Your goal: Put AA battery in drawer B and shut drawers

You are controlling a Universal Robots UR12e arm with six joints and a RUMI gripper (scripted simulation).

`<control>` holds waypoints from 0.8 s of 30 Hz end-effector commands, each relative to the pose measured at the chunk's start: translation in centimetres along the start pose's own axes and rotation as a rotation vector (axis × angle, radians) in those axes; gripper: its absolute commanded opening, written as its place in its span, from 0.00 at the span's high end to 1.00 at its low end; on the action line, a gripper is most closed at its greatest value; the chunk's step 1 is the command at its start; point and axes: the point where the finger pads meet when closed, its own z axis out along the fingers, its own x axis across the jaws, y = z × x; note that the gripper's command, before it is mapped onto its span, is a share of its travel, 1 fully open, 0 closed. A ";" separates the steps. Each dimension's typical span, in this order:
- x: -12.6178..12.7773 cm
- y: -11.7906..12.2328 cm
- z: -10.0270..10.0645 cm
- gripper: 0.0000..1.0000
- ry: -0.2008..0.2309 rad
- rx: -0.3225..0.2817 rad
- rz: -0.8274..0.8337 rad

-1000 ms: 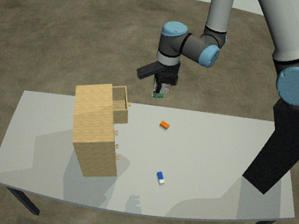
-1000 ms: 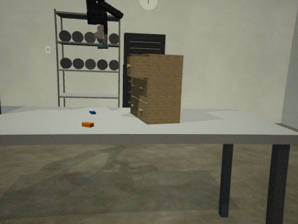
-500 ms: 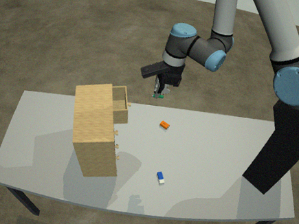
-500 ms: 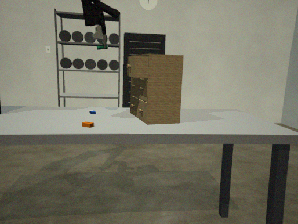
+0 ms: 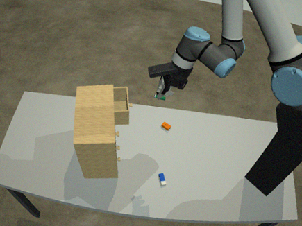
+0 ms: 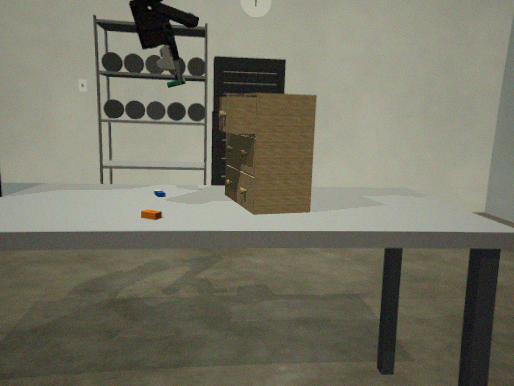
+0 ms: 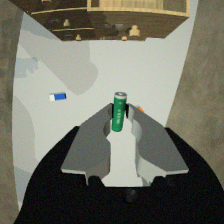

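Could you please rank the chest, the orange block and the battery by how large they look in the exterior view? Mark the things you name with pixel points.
1. Chest (image 5: 93, 113) (image 6: 284, 155)
2. Orange block (image 5: 166, 126) (image 6: 151, 214)
3. Battery (image 6: 173, 83) (image 7: 119, 112), though partly hidden by the gripper (image 5: 161, 97) (image 6: 176, 82) (image 7: 119, 104)

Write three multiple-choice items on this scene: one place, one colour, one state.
1. Where is the AA battery?
A) in the open drawer
B) on the table
C) in the claw

2. What colour is the battery?
A) green
B) red
C) yellow

3. How does the top drawer stand?
A) fully shut
B) pulled out
C) lying on the floor

Key:
1 C: the wrist view shows it between the fingertips.
2 A: its wrapper is green in all views.
3 B: it juts from the chest front.
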 end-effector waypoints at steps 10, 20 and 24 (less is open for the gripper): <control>-0.2 -0.1 -0.1 0.95 0.000 0.180 -0.003; -0.2 0.0 -0.1 0.95 0.000 0.282 -0.003; -0.2 0.0 -0.1 0.95 0.000 0.334 -0.003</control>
